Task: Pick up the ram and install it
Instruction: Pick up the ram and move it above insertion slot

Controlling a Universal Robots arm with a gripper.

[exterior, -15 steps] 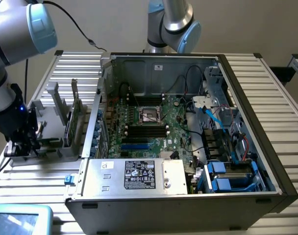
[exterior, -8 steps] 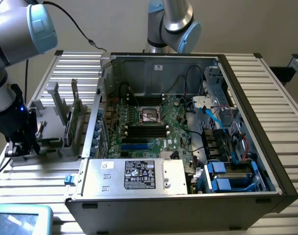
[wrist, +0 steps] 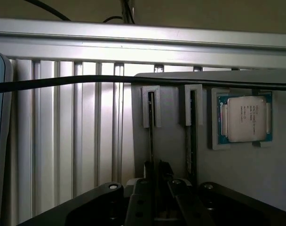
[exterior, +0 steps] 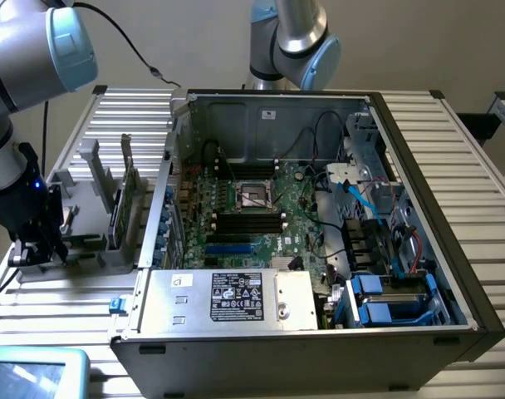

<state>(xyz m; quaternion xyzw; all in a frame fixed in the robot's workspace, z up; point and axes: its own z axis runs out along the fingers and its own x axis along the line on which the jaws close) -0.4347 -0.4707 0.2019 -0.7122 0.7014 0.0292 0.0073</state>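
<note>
In the wrist view the ram [wrist: 151,132] stands edge-on as a thin dark stick in one slot of a grey holder [wrist: 171,141]. My gripper [wrist: 156,183] is at the stick's near end, and its two black fingers [wrist: 139,200] are closed against the stick's sides. In the exterior view my gripper [exterior: 38,248] hangs low over the grey holder [exterior: 86,241], left of the open computer case. The motherboard's black memory slots [exterior: 248,221] lie in the middle of the case.
A square silver processor chip [wrist: 245,117] sits in a pocket of the holder, past a second dark slot [wrist: 192,132]. A tall green card [exterior: 126,195] stands upright in the holder near the case wall [exterior: 157,208]. Cables and blue drive bays [exterior: 385,299] fill the case's right side.
</note>
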